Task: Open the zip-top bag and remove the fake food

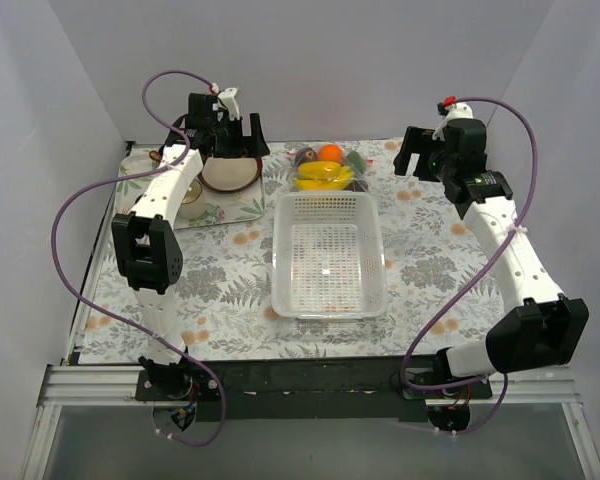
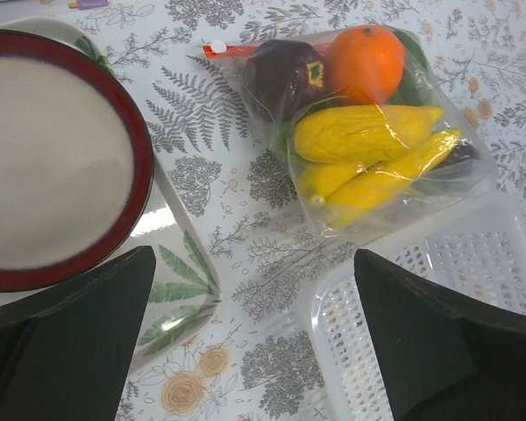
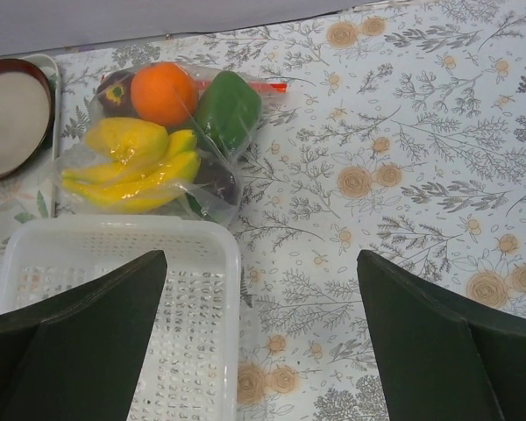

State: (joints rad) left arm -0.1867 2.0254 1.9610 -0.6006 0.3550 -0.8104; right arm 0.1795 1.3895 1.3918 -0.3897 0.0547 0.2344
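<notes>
The zip-top bag (image 1: 325, 170) lies at the back middle of the table, just behind the white basket, with its orange-red zip strip (image 2: 245, 50) shut along the far edge. Inside it is the fake food: an orange (image 2: 364, 61), yellow bananas (image 2: 368, 149), a dark purple piece (image 2: 280, 74) and a green pepper (image 3: 228, 105). The bag also shows in the right wrist view (image 3: 212, 203). My left gripper (image 1: 235, 135) hovers open to the bag's left, over the tray and bowl. My right gripper (image 1: 410, 152) hovers open to the bag's right. Both are empty and well above the table.
A white perforated basket (image 1: 280, 250) stands mid-table in front of the bag. A leaf-print tray (image 1: 242, 208) at the back left holds a red-rimmed bowl (image 2: 53, 158) and a cup (image 1: 192, 200). White walls close in the left, right and back sides.
</notes>
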